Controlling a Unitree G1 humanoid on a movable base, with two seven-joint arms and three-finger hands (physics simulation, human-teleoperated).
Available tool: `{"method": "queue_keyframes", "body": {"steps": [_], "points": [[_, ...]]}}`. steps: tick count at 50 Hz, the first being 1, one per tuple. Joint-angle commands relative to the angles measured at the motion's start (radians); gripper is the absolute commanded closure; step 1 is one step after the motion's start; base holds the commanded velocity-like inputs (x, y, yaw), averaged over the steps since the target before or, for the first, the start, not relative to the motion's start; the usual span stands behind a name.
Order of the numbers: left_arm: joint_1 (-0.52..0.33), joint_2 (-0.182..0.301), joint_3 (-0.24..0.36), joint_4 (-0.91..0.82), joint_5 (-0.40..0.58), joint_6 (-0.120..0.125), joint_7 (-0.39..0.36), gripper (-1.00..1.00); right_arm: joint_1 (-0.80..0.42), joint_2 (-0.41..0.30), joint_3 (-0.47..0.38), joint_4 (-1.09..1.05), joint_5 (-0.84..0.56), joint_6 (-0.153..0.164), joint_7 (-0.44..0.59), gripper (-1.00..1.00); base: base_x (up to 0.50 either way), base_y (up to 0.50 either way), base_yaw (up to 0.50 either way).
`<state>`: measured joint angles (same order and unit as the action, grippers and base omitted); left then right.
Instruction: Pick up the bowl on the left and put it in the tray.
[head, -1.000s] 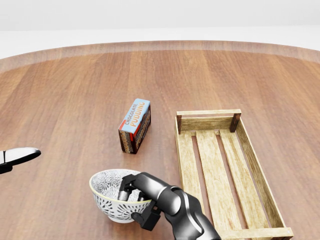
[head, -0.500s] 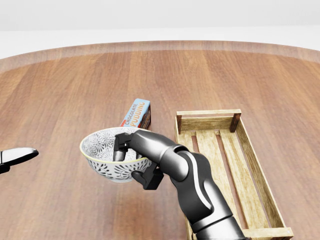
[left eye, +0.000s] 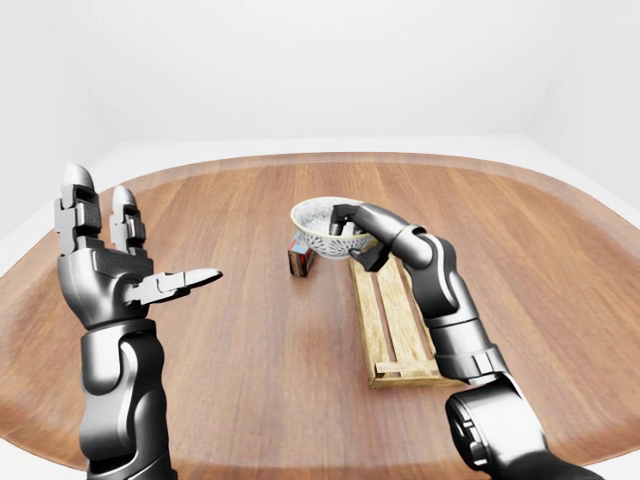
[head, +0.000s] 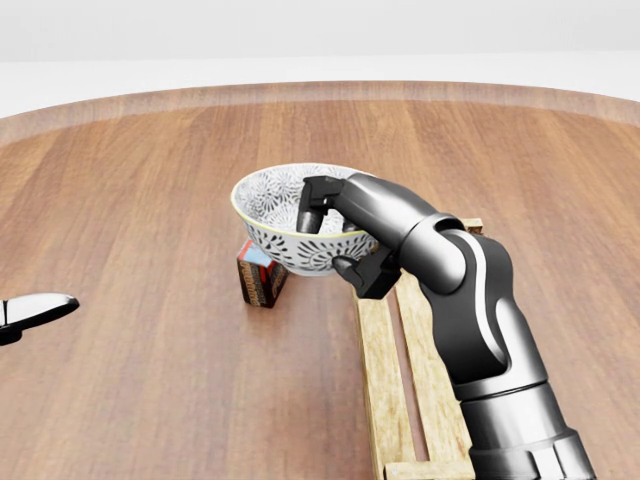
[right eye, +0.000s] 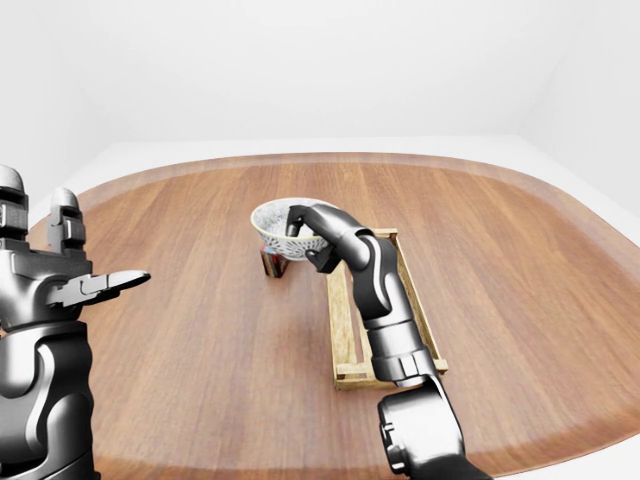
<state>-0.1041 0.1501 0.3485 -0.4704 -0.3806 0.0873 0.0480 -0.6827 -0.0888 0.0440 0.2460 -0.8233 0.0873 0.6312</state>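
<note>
A white bowl (head: 280, 225) with a dark floral pattern hangs in the air, its rim pinched by my right hand (head: 335, 240), which is shut on it. In the head view the bowl sits above and just left of the wooden slatted tray (head: 378, 365), partly over the tray's upper left corner. My right forearm covers much of the tray. My left hand (left eye: 120, 270) is raised at the left of the left-eye view, fingers spread open and holding nothing.
A chocolate pudding box (head: 260, 275) stands on the round wooden table (head: 150, 180) just under and left of the bowl, mostly hidden by it. The table's curved edge runs along the top of the head view.
My right hand has lifted the bowl from the table and carried it up and to the right, to the tray's upper left corner. The left hand has stayed where it was.
</note>
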Motion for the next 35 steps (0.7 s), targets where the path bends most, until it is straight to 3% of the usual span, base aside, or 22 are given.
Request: {"method": "queue_keyframes", "body": {"steps": [1, 18, 35], "points": [[0.012, -0.018, -0.052, 0.064, 0.072, 0.000, -0.006, -1.00, -0.021, -0.088, -0.060, 0.020, 0.037, 0.000, -0.051, 1.00, 0.00, 0.00, 0.00], [0.014, -0.020, -0.052, 0.056, 0.077, 0.000, -0.006, -1.00, -0.036, -0.185, -0.106, 0.206, 0.083, 0.000, -0.237, 1.00, 0.00, 0.00, 0.00], [0.005, -0.016, -0.053, 0.053, 0.071, 0.000, 0.001, -1.00, -0.053, -0.221, -0.111, 0.501, 0.142, 0.000, -0.458, 1.00, 0.00, 0.00, 0.00]]}}
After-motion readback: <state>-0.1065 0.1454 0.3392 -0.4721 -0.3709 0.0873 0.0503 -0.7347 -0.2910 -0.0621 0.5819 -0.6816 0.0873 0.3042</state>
